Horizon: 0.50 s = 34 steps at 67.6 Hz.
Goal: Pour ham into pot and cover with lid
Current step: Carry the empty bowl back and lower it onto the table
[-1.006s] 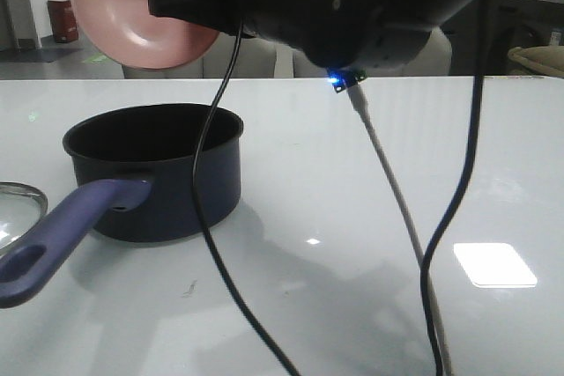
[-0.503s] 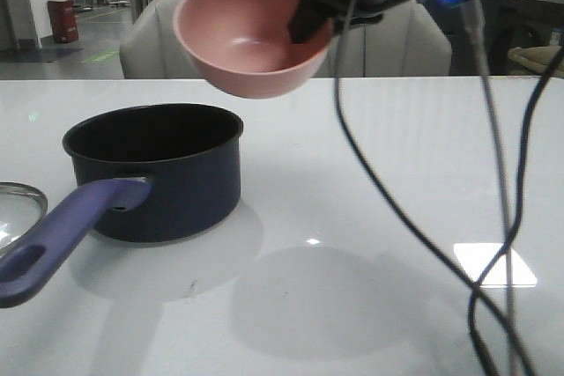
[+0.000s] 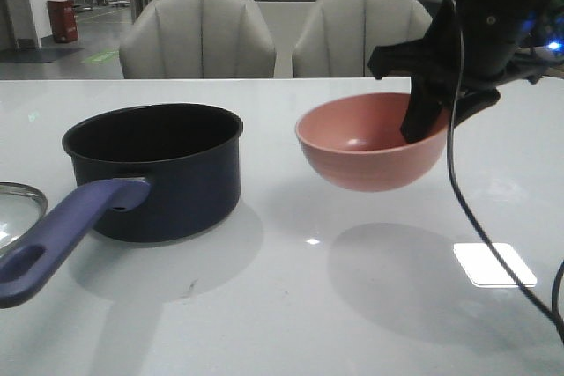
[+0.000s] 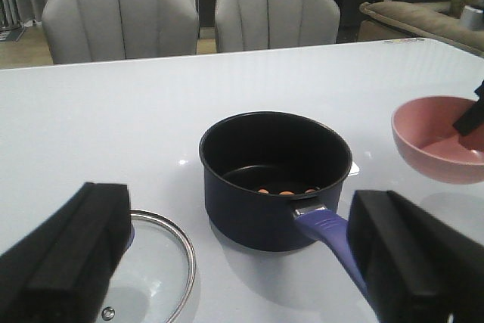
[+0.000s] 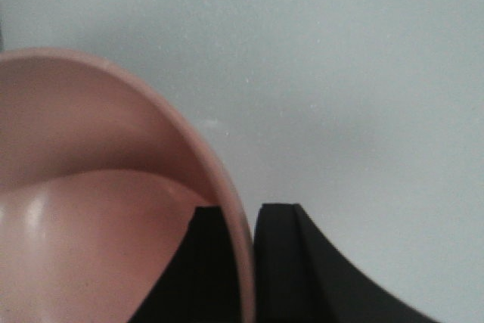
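The orange-pink ham chunks (image 4: pixel 283 191) already lie in the dark navy saucepan (image 3: pixel 159 169). The right tool (image 5: pixel 246 262) pinches the emptied pink bowl's (image 3: pixel 370 143) rim, above the white surface (image 3: pixel 352 305). The left tool (image 4: pixel 234 259), spread, hovers nearest the glass lid (image 4: pixel 155 270); covering comes next.

Office-like showroom: padded chairs (image 3: pixel 198 34), white table (image 3: pixel 352 305)

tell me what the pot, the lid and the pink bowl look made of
Pot: likely coated metal, matte navy outside, black inside. Lid: clear glass, since the table shows through it, with a shiny metal rim. Pink bowl: smooth and glossy with soft highlights, plastic or glazed ceramic; can't tell which.
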Each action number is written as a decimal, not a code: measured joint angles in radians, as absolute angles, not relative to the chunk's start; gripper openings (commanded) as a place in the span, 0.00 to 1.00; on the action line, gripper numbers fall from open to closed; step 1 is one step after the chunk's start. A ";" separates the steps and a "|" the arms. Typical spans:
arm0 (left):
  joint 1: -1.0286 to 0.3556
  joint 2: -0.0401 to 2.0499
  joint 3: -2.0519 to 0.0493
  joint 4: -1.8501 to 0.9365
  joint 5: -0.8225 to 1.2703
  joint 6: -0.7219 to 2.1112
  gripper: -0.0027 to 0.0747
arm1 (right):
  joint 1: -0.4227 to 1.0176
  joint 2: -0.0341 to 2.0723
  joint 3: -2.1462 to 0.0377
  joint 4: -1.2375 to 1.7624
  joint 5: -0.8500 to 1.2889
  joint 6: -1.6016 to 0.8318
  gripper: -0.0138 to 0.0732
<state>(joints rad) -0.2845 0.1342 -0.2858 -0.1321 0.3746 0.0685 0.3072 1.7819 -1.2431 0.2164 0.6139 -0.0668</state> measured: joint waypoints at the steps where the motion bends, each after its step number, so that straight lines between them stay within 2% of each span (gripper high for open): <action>1: -0.285 0.134 -0.286 -0.132 0.375 0.069 0.83 | 0.307 1.789 -1.243 0.216 0.614 -0.067 0.33; 11: -0.285 0.134 -0.286 -0.132 0.375 0.069 0.83 | 0.307 1.852 -1.243 0.243 0.616 -0.065 0.36; 26: -0.285 0.134 -0.286 -0.132 0.375 0.069 0.83 | 0.307 1.883 -1.243 0.256 0.611 -0.065 0.65; 34: -0.285 0.134 -0.286 -0.132 0.375 0.069 0.83 | 0.307 1.883 -1.247 0.256 0.604 -0.065 0.72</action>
